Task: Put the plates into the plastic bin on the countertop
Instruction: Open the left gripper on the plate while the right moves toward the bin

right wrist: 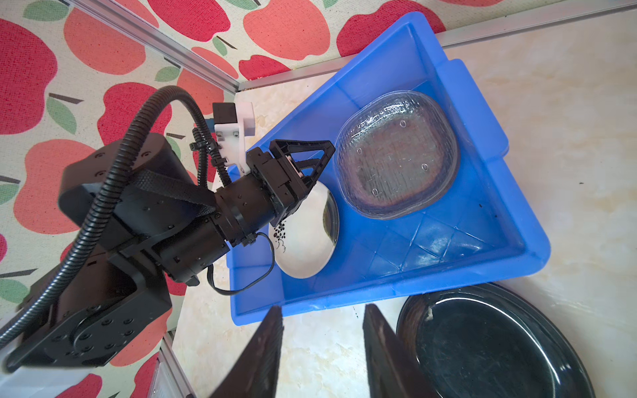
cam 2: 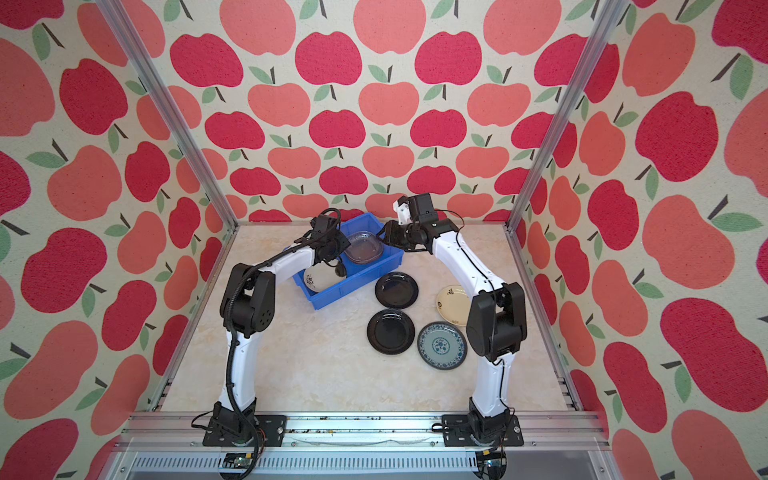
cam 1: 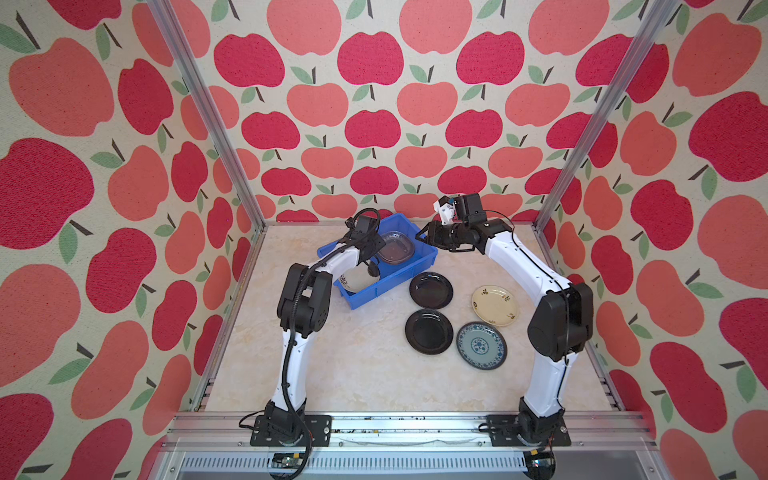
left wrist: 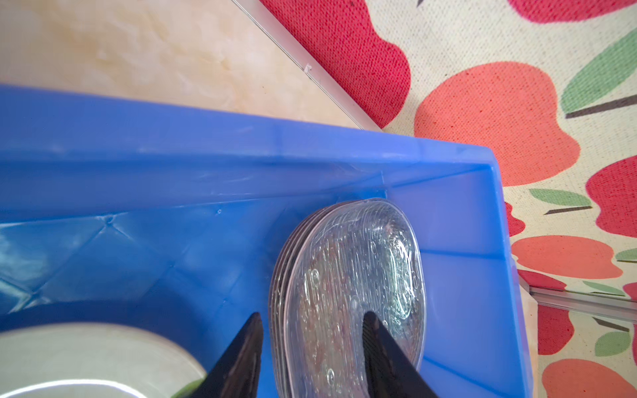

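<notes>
Nearest to me on the countertop (cam 1: pixel 353 365) lay the blue-white plate (cam 1: pixel 482 345) and a black plate (cam 1: pixel 429 331), just beside each other. Behind them were the cream plate (cam 1: pixel 495 305) and a second black plate (cam 1: pixel 431 290), this one just beside the blue bin (cam 1: pixel 386 286). In the bin I saw a white plate (cam 1: pixel 355 282) and, further back, a stack of clear glass plates (cam 1: pixel 395 248). The left gripper (left wrist: pixel 312 315) was spread, one finger on each side of the stack's rim. The right gripper (right wrist: pixel 322 308), spread and empty, hovered beside the bin.

Left arm (cam 1: pixel 299 374), right arm (cam 1: pixel 544 382): white links, blk joints; ribbed conduit (right wrist: pixel 103 193), blk left tool (left wrist: pixel 312 314).
</notes>
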Tool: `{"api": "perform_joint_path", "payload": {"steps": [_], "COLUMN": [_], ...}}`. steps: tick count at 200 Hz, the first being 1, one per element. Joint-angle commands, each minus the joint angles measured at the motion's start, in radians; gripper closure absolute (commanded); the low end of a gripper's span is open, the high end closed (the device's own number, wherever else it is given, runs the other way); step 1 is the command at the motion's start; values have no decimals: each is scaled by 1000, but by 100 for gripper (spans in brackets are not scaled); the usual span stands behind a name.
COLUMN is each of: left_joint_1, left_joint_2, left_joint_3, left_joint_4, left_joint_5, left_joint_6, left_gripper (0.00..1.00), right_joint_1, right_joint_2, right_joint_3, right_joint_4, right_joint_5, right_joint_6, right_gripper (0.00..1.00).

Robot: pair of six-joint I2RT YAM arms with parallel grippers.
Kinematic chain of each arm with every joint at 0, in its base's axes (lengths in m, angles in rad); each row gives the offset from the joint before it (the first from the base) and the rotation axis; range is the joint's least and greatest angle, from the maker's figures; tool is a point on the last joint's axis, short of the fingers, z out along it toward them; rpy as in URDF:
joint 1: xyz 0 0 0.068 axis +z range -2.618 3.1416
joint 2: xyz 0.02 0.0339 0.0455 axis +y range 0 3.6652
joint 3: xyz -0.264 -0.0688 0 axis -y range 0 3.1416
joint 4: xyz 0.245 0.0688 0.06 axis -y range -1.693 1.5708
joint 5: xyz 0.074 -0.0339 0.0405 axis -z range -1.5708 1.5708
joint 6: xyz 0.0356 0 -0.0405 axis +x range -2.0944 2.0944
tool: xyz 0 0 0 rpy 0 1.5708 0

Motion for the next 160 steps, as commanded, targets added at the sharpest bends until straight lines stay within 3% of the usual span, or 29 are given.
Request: {"api": "perform_joint_path", "payload": {"steps": [1,60,116,160], "left_joint_1": [-8,-17,-52,-90], "left_joint_2": [-3,-308,-532,-704], "left_joint_3": [28,-210,-354,-503], "left_joint_4": [-10,116,63,9], "left_joint_5": [4,-29,11,67], "left_joint_6": [80,201,275,305], "left_gripper": [45,39,38,38], "right_joint_1": [1,36,122,184], "right_joint_2": [-26,-24,-31,-106], "right_joint_3": [-1,53,35,-91], "right_joint_4": [-14,-77,-97,-45], "right_joint_5": [-18,-2,50,80], "right_joint_6": [-42,-116,-135,-120], "right_gripper": [59,59,60,60]}}
